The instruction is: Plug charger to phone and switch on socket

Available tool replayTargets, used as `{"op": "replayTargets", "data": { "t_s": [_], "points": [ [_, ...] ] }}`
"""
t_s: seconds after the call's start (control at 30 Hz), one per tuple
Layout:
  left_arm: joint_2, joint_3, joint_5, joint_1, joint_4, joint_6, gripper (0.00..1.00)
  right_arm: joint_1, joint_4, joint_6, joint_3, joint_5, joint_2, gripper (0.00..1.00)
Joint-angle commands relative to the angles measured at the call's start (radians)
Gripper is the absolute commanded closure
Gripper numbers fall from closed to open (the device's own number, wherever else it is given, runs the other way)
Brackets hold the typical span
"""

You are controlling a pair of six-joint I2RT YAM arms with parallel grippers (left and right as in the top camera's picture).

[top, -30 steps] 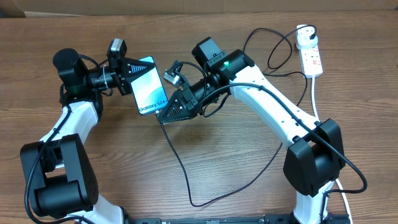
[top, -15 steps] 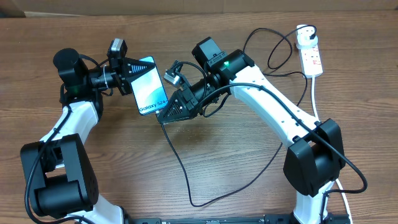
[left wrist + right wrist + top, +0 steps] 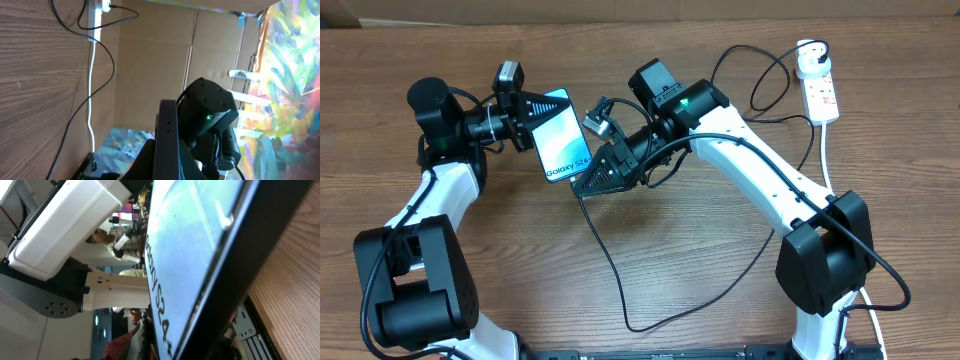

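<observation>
My left gripper [image 3: 540,125] is shut on the phone [image 3: 565,145] and holds it above the table, its cyan screen with "Galaxy S24" facing up. My right gripper [image 3: 584,185] sits right at the phone's lower end, shut on the tip end of the charger [image 3: 610,265]. The thin black cable loops down over the table and back up to the socket [image 3: 823,95] at the far right. The connector tip itself is hidden. In the left wrist view the phone [image 3: 165,145] shows edge-on between my fingers. In the right wrist view the phone screen [image 3: 190,240] shows close up at a slant.
The socket's white cord [image 3: 828,170] runs down the right side of the table behind my right arm. A white plug [image 3: 810,62] sits in the strip's far end. The socket [image 3: 101,4] and its white cord [image 3: 90,75] also show in the left wrist view.
The phone in my left gripper has shifted very slightly toward the right gripper. Nothing else has visibly moved.
</observation>
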Motion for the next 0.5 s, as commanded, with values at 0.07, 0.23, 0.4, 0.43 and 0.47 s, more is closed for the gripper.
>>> {"op": "replayTargets", "data": {
  "t_s": [0.07, 0.23, 0.4, 0.43, 0.47],
  "points": [
    [-0.003, 0.024, 0.046, -0.046, 0.008, -0.003, 0.96, 0.005, 0.024, 0.004, 0.003, 0.003, 0.008, 0.96],
    [-0.003, 0.024, 0.058, -0.046, 0.009, -0.003, 0.96, 0.005, 0.025, 0.004, 0.003, 0.016, 0.009, 0.96],
    [-0.003, 0.024, 0.065, -0.046, 0.013, 0.002, 0.96, 0.000, 0.025, 0.004, 0.003, 0.019, 0.008, 0.96],
    [-0.003, 0.024, 0.065, -0.046, 0.013, 0.002, 0.96, -0.003, 0.025, 0.004, 0.003, 0.019, 0.008, 0.96],
    [-0.003, 0.024, 0.065, -0.046, 0.013, 0.001, 0.96, -0.004, 0.024, 0.004, 0.003, 0.019, 0.008, 0.96]
  ]
}}
